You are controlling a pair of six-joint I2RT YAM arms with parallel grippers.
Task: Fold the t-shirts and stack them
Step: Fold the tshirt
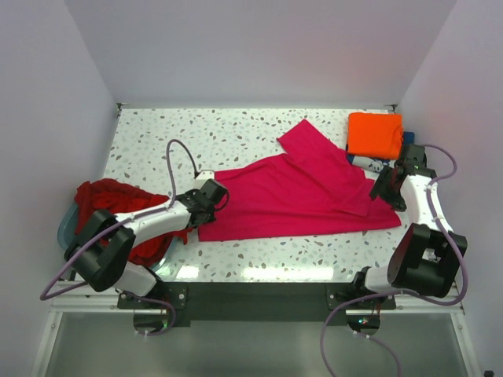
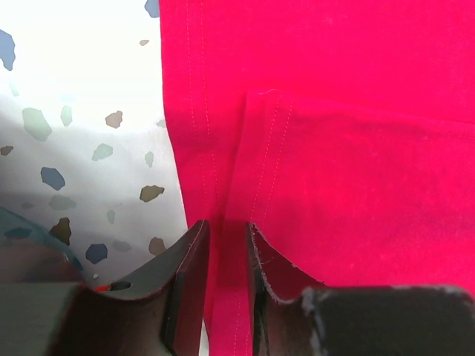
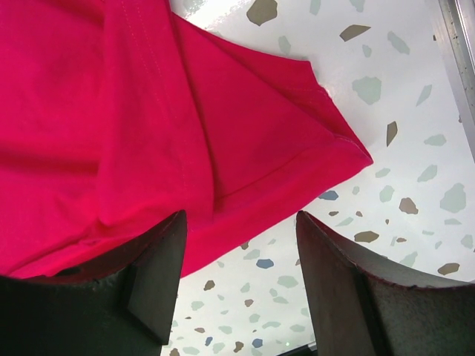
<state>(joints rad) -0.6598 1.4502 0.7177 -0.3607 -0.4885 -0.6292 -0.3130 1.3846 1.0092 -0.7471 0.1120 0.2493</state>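
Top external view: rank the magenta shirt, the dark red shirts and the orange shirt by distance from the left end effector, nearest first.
1. magenta shirt, centre: its left hem is at the left end effector.
2. dark red shirts, heaped at the left edge.
3. orange shirt, folded, far right corner.

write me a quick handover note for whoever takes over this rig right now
Left gripper: part open at the left edge of the magenta t-shirt, spread mid-table.
Right gripper: open over that shirt's right corner, holding nothing.
Orange t-shirt: folded, far right, on a navy t-shirt.
Dark red t-shirts: heaped in the pale blue tub, left.
Done: orange stacked. Left: fold and stack the magenta, then the dark red.
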